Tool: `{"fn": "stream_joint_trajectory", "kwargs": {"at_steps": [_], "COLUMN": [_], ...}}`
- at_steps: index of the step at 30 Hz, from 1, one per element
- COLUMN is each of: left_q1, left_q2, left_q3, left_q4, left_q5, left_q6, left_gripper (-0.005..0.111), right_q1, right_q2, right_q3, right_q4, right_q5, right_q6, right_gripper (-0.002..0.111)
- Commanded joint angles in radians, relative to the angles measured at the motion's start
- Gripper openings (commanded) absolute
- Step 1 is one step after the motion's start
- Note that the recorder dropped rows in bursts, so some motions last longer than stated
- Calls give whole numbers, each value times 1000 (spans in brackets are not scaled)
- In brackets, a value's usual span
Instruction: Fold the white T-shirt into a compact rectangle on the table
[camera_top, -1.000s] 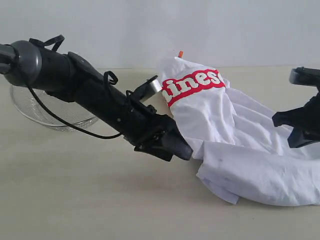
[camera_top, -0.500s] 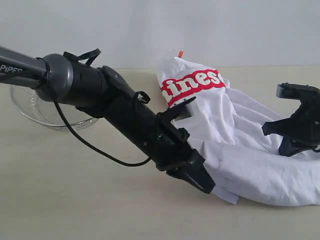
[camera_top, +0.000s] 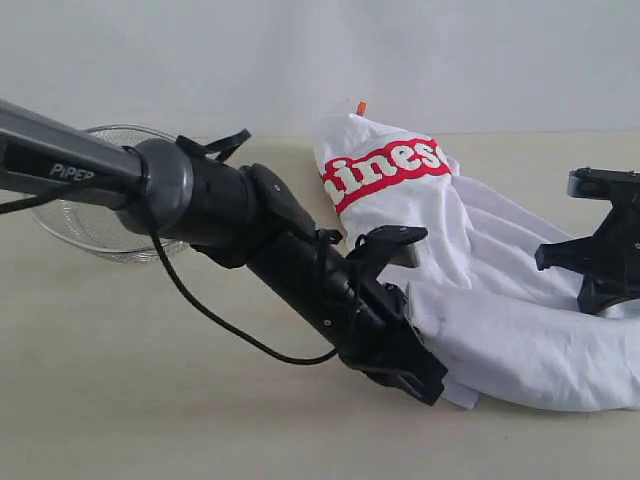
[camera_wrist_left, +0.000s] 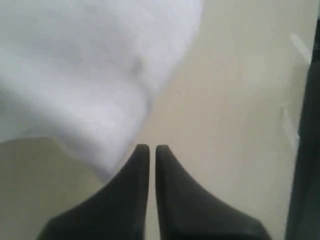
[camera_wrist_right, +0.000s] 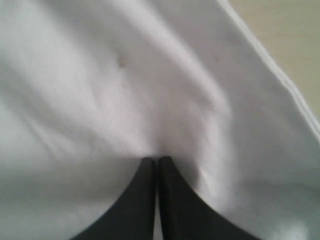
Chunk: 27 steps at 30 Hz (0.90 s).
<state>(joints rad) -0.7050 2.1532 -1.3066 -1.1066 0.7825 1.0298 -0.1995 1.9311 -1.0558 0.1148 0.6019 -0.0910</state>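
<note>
**Exterior view.** The white T-shirt (camera_top: 500, 300) lies heaped, not flat, on the table (camera_top: 150, 400), toward 3 o'clock of the frame. The red lettering (camera_top: 385, 165) faces up on a raised hump at 1 o'clock, with the orange tag (camera_top: 361, 107) at its peak. The cloth is soft and deeply creased, with the lower hem running out of frame at 4 o'clock. The left gripper (camera_top: 432, 378) is down at the shirt's near corner, at 6 o'clock of the heap. The right gripper (camera_top: 592, 292) sits on the cloth at 3 o'clock. A wire basket (camera_top: 100, 250) stands well apart at 9 o'clock.

**Left wrist view.** The left gripper (camera_wrist_left: 149, 148) has its jaws drawn together, with only a sliver between the tips. The T-shirt (camera_wrist_left: 90, 75) hem lies just beside one finger. No cloth shows between the tips; bare table (camera_wrist_left: 235, 125) lies beyond them. Judgement: this pinch probably missed the corner.

**Right wrist view.** The right gripper (camera_wrist_right: 153, 160) is closed, and the T-shirt (camera_wrist_right: 125, 75) puckers in creases radiating from the tips, so it appears to be pressing down on the fabric with shut fingers. A strip of table (camera_wrist_right: 280, 30) shows past the hem.

**Step in hand (judgement).** Take two corners to spread the shirt flat before folding. To do it well, confirm each side's hold first. If one holds nothing, reopen, shift onto the hem and close over a single layer. Then lift both sides evenly, so the heap unrolls without twisting.
</note>
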Motion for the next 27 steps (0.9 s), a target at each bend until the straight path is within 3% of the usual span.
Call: {"fn": "stream_joint_trajectory", "kwargs": {"at_steps": [1,6,16,27], "left_q1": [-25,-28,-28,-50], "left_q2": [9,40,88,88], "left_q3": [-25,-74,-139,-143], "left_q4": [31,33,35,51], "left_q5": [-119,-149,34,25], "left_q6": [-17,-22,-126,-173], "left_gripper": [4,4,4,4], "right_q1": [0,0,0,0], "right_q2": [1,1,1,1], "right_q3": [-4,-4,-4,-4], "right_q4": [-23,-21,-21,-19], "right_q5": [9,7,3,-8], "right_q6": [7,7,7,7], "right_gripper": [0,0,0,0]}}
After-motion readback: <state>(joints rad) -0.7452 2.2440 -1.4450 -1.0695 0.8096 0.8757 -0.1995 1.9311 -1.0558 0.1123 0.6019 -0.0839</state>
